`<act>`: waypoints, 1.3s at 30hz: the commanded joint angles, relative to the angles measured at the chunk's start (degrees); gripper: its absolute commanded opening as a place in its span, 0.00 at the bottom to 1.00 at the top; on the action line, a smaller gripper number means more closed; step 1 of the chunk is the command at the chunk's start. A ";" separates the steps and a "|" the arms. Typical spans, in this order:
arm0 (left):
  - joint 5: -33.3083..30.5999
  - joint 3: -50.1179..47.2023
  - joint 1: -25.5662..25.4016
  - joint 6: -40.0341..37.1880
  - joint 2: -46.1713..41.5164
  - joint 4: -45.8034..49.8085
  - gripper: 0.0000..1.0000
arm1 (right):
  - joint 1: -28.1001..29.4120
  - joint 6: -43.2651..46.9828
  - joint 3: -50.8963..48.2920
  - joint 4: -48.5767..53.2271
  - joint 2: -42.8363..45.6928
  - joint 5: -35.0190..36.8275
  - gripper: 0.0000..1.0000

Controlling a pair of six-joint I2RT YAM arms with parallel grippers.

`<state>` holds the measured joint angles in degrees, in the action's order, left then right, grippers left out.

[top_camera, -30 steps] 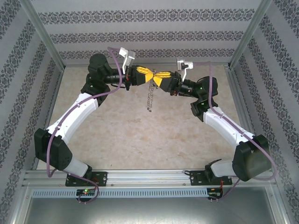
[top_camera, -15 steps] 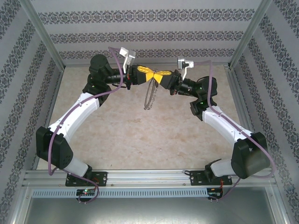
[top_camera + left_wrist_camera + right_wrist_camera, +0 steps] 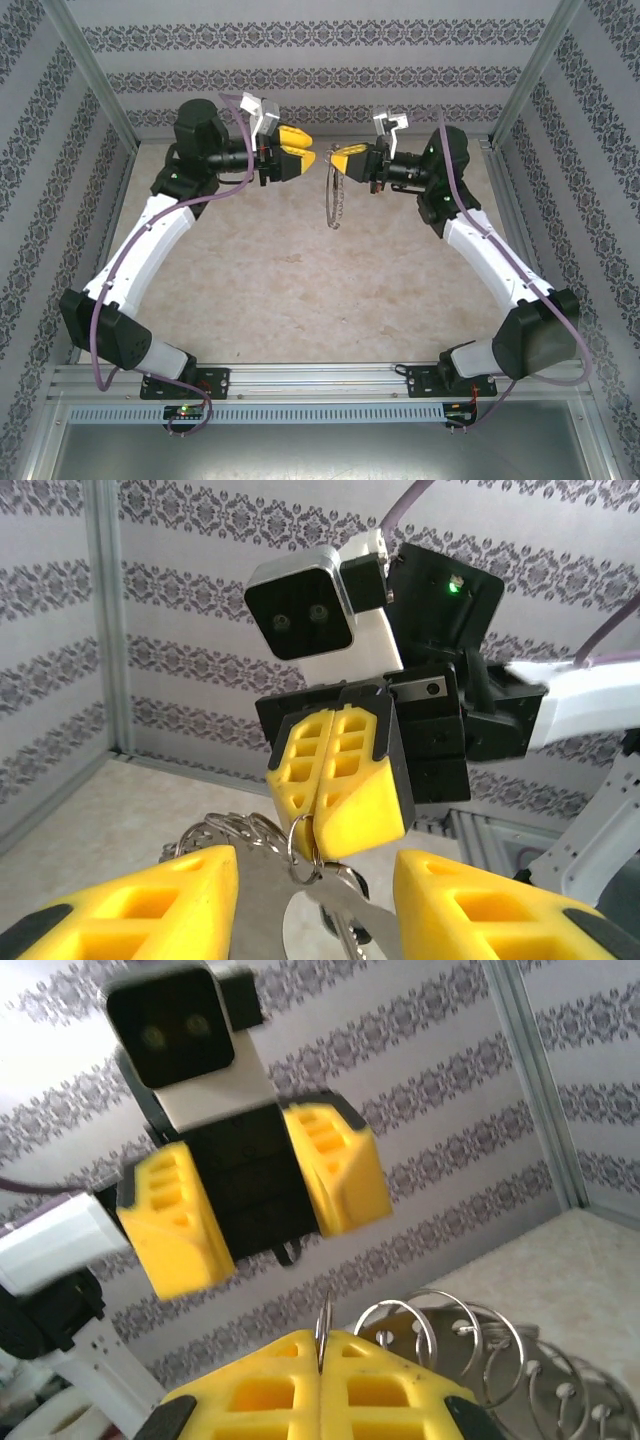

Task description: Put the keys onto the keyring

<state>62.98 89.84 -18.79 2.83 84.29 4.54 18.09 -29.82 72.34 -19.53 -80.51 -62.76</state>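
Observation:
Both arms are raised above the table's far half, grippers facing each other. My right gripper (image 3: 337,160) (image 3: 322,1345) is shut on a thin small ring of the keyring (image 3: 333,203). Its silvery loop (image 3: 232,912), fringed with small rings (image 3: 470,1335), hangs below the fingers. Beneath the pinched ring (image 3: 300,852) hangs a small key (image 3: 352,925), partly hidden by the loop. My left gripper (image 3: 300,152) (image 3: 315,880) stands open a short way to the left, with nothing between its fingers and not touching the keyring.
A beige marbled tabletop (image 3: 300,290) lies below, fenced by aluminium posts (image 3: 95,85) and patterned walls (image 3: 320,75). A metal rail (image 3: 320,380) runs along the near edge where the arm bases stand.
My left gripper has opened and drawn back to the left, away from the right one. The keyring now hangs from the right gripper alone, which has stayed at about the same height.

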 commanded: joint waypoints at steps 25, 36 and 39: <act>11.06 21.55 -0.77 -28.89 13.50 45.90 0.31 | 2.48 37.51 11.51 39.52 -0.96 2.64 0.00; 11.78 23.10 -2.32 -29.81 15.99 47.76 0.30 | 3.19 37.73 11.27 39.27 -0.87 2.72 0.00; 12.02 23.10 -2.49 -30.16 16.45 48.34 0.30 | 3.27 37.56 11.16 38.87 -0.88 2.82 0.00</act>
<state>73.10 111.35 -20.34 -25.36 99.94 50.61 20.53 6.44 83.83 21.23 -83.18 -59.37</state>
